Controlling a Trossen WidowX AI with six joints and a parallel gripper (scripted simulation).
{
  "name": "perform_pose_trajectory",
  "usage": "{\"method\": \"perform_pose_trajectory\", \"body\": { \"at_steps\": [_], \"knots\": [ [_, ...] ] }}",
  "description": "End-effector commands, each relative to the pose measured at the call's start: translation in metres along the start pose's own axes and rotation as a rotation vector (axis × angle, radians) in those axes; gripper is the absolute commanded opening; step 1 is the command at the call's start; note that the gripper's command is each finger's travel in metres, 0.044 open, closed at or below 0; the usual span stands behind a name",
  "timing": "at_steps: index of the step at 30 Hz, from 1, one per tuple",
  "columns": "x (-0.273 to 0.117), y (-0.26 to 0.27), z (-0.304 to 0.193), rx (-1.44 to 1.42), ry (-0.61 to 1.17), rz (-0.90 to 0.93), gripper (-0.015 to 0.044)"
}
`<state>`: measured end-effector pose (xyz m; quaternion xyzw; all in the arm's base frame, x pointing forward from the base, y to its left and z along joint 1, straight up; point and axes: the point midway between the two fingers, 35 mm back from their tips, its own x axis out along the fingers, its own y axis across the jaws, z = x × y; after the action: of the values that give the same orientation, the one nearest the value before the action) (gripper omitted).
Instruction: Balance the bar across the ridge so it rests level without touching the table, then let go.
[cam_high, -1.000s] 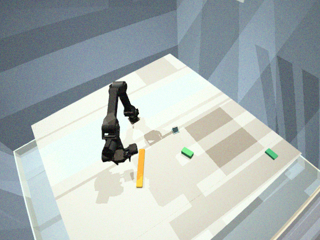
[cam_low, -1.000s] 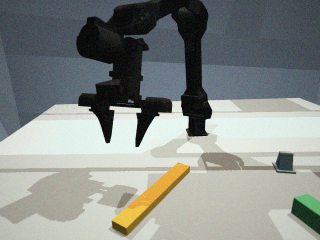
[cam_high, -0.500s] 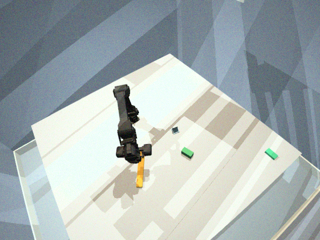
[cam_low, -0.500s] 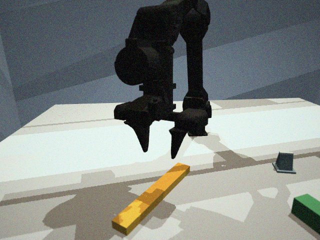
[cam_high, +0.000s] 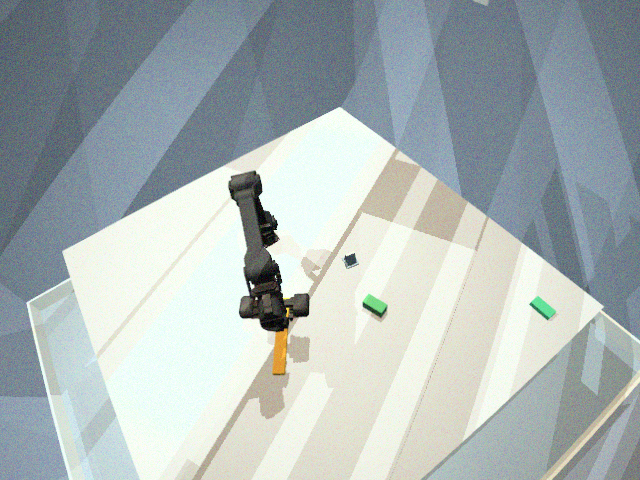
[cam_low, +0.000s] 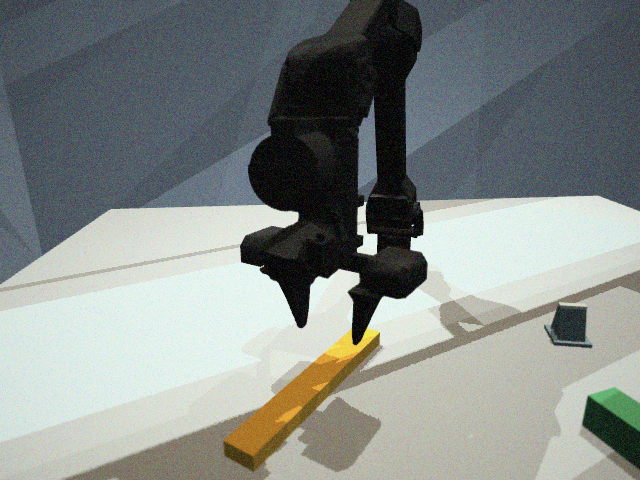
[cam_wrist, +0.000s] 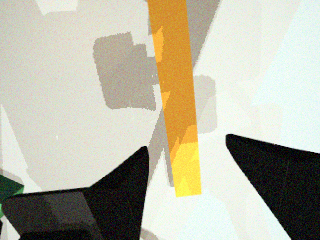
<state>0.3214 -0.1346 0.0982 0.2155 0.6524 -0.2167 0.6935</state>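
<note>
The orange-yellow bar (cam_high: 279, 356) (cam_low: 289, 397) (cam_wrist: 175, 75) lies flat on the table (cam_high: 206, 413). The ridge, a small dark grey wedge on a thin base (cam_high: 351, 259) (cam_low: 570, 322), stands apart from the bar, to its upper right in the top view. My gripper (cam_low: 329, 333) (cam_wrist: 186, 145) is open and empty, pointing down above the bar's far end. In the wrist view the fingertips are on either side of the bar's near end, with gaps to both. In the top view the fingertips are hidden under the hand, which also covers part of the bar.
A green block (cam_high: 374, 304) (cam_low: 615, 413) lies below and right of the ridge in the top view; a green corner (cam_wrist: 9, 189) shows at the wrist view's left edge. Another green block (cam_high: 542, 307) lies near the table's right corner. Shadows cross the table.
</note>
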Motion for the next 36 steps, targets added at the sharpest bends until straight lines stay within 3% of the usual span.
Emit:
{"method": "perform_pose_trajectory", "body": {
  "at_steps": [1,36],
  "knots": [
    [0.022,-0.001,-0.004,0.006,0.023,-0.009,0.0315],
    [0.048,-0.002,-0.005,0.006,0.024,-0.009,0.0315]
  ]
}}
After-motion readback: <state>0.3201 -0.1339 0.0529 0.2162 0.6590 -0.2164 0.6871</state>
